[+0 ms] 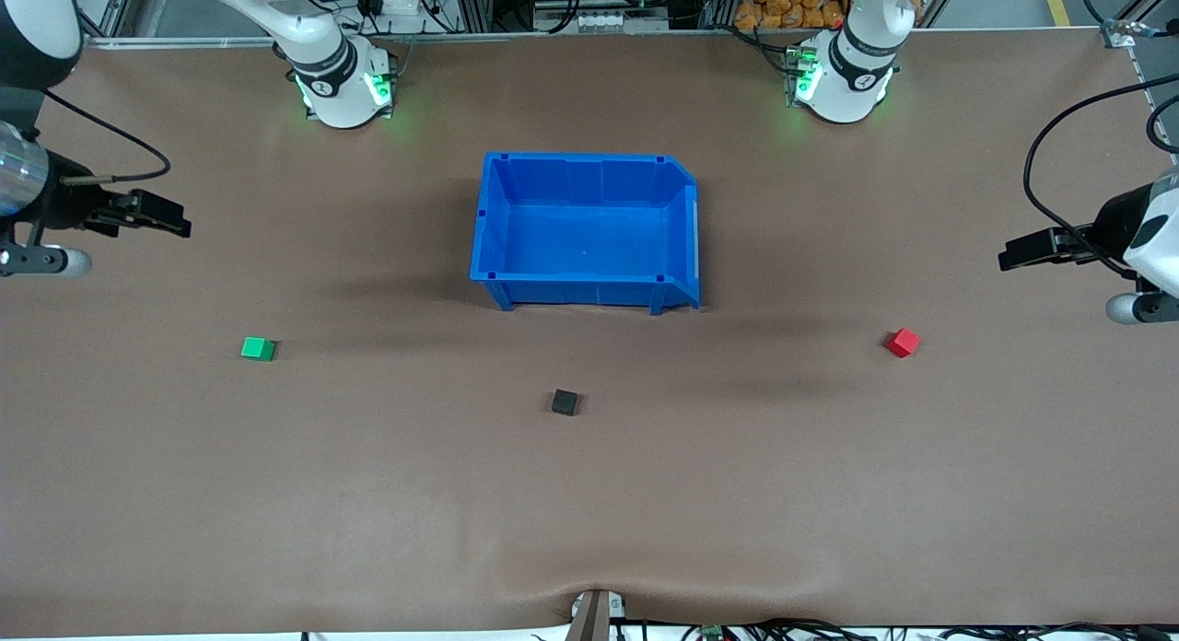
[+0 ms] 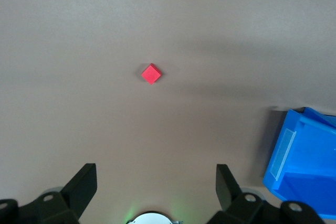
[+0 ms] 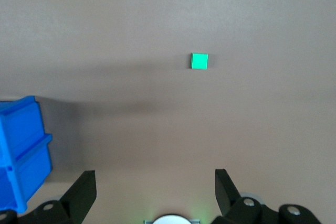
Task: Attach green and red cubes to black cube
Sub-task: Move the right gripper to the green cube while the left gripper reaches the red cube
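Note:
Three small cubes lie apart on the brown table. The green cube is toward the right arm's end and the red cube toward the left arm's end. The black cube sits between them, a little nearer the front camera. My right gripper hangs open and empty over the table's right-arm end; its wrist view shows the green cube ahead of the gripper. My left gripper hangs open and empty over the left-arm end, with the red cube ahead of its gripper.
An empty blue bin stands mid-table, farther from the front camera than the black cube. Its corner shows in both wrist views, blue bin and blue bin. Bare brown mat lies around the cubes.

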`<act>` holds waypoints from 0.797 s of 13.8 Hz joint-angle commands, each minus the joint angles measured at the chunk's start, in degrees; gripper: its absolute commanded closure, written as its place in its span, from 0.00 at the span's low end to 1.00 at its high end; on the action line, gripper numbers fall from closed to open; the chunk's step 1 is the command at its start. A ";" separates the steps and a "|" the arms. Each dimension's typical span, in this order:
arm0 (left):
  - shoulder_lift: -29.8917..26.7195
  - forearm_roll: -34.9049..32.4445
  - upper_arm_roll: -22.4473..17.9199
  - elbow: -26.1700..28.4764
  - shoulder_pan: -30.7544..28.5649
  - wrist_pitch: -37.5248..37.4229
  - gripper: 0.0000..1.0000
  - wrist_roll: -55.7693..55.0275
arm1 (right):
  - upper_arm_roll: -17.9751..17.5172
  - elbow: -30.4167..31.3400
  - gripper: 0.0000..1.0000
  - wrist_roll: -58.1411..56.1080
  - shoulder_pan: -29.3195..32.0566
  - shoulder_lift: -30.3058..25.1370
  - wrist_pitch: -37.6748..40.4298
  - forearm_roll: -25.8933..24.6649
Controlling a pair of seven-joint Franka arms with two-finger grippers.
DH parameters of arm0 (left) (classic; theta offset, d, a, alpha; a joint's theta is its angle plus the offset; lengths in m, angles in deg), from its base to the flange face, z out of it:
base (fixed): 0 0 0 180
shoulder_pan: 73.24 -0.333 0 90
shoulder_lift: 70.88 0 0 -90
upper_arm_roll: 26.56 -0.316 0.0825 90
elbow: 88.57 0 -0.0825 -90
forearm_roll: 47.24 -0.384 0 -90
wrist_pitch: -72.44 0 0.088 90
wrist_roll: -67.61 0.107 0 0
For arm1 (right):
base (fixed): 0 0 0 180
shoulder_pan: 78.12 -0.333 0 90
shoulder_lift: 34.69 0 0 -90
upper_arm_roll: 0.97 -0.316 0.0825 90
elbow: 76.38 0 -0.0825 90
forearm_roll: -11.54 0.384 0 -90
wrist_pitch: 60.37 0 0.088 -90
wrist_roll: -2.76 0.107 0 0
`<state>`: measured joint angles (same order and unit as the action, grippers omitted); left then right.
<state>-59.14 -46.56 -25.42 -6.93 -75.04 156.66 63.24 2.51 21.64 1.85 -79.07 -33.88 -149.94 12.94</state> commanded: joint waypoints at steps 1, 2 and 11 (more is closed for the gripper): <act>2.58 -0.50 0.26 -0.86 -1.63 -0.29 0.00 1.56 | -0.50 5.85 0.00 -3.74 2.97 -0.89 -6.20 0.19; 3.71 -0.33 0.26 -0.86 -1.28 -0.29 0.00 1.56 | -0.50 7.61 0.00 -5.14 4.02 -0.72 -8.75 0.19; 18.14 0.82 0.70 0.01 2.32 13.07 0.00 0.16 | -0.50 15.80 0.00 -9.70 6.83 10.51 -33.09 0.19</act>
<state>-40.16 -46.43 -24.61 -6.58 -72.18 169.64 63.44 2.63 38.43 -4.53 -74.70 -28.32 -178.69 12.94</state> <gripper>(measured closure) 0.000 0.000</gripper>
